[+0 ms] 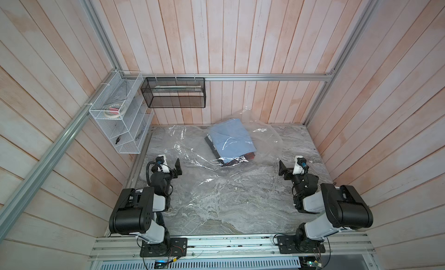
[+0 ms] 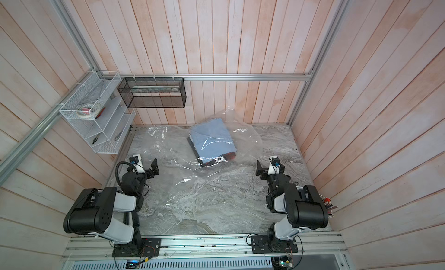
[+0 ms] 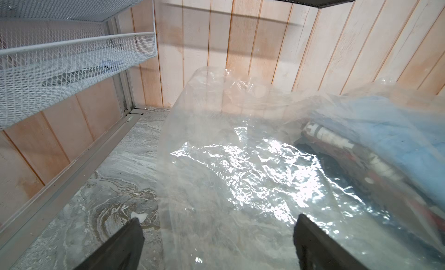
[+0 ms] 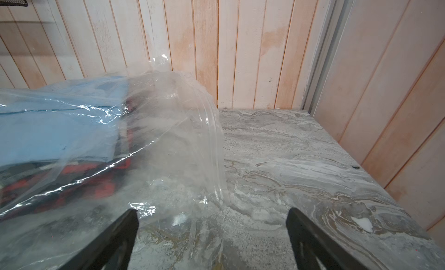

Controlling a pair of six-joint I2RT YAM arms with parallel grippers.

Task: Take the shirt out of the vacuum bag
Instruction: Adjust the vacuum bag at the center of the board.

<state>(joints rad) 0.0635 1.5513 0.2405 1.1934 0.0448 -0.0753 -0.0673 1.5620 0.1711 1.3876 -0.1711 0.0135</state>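
- The large, crinkly, transparent plastic vacuum bag (image 1: 192,160) lies spread on the grey marbled tabletop (image 1: 252,218). All positions below are given from this bag.
- The folded light-blue shirt (image 1: 228,138) is inside the bag, in its far half. It rests on a dark-and-red folded garment (image 1: 237,160) and is not yet out.
- My left gripper (image 1: 177,168) is empty, jaws wide apart, over the bag's left edge. The left wrist view shows film beneath one finger.
- My right gripper (image 1: 282,168) is empty, jaws wide apart, at the bag's right edge.
- In the right wrist view a double-track zip strip (image 4: 218,146) runs along the bag's right edge. I cannot tell whether it is sealed or parted.
- The shirt lies ahead and inward of both grippers, about equally far from each. Its long axis runs near-to-far through the bag, slightly skewed.
- Judgement: the bag's mouth faces right, so my right arm is nearer the exit. My left arm suits pinning the film.
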